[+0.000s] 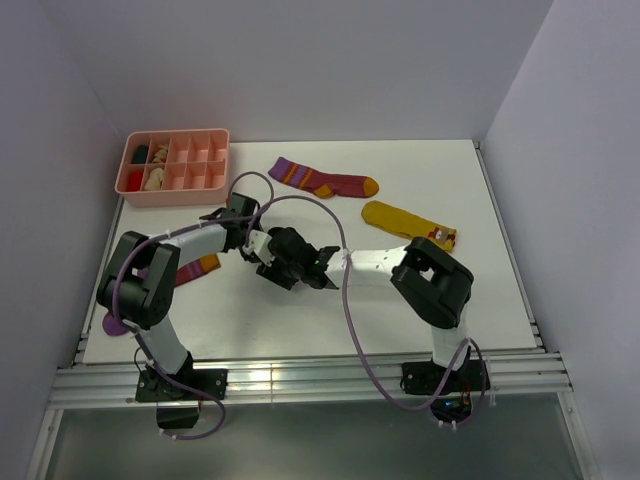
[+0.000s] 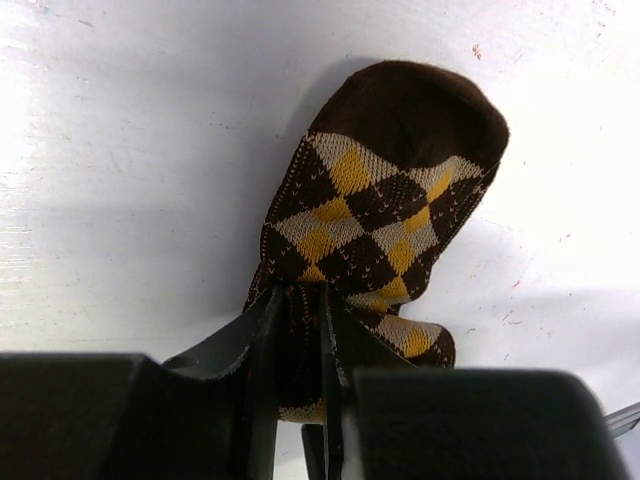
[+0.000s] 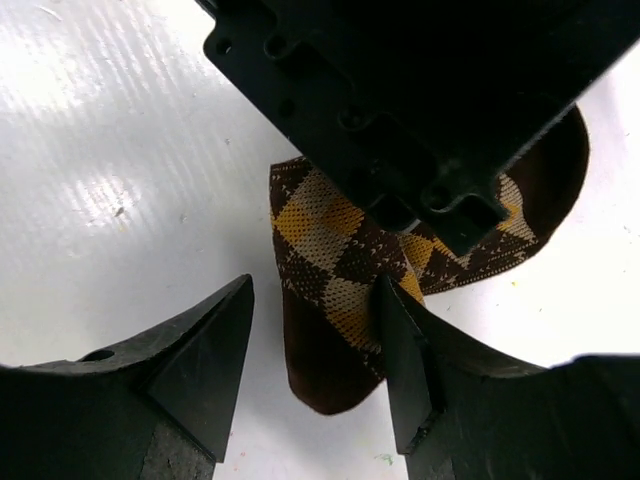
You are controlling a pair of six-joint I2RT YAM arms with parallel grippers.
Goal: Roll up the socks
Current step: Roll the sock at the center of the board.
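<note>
Several compartments divide the pink tray (image 1: pixel 172 199) at the far left corner of the table (image 1: pixel 480 290). Only its leftmost ones hold anything: a dark piece, a red piece and some pale pieces, all too small to name. Nearer, the near maroon sock (image 1: pixel 197 268) shows just an orange-striped stretch and a purple end; the left arm (image 1: pixel 150 275) covers the rest.

At mid-table the two wrists meet and hide the diamond-check sock (image 2: pixel 385 190) from above, but the wrist cameras show it lying on the white surface. The left gripper (image 2: pixel 300 305) pinches a raised fold of it between nearly closed fingers, with the brown end flat beyond. The right gripper (image 3: pixel 315 320) has its jaws parted, one finger over the sock's edge and the other over bare table. Whether it touches fabric I cannot tell.

Farther back lies the far maroon sock (image 1: pixel 322 181), flat and in full view. Right of it is the mustard sock (image 1: pixel 405 220), one end beside the right arm (image 1: pixel 430 280).
</note>
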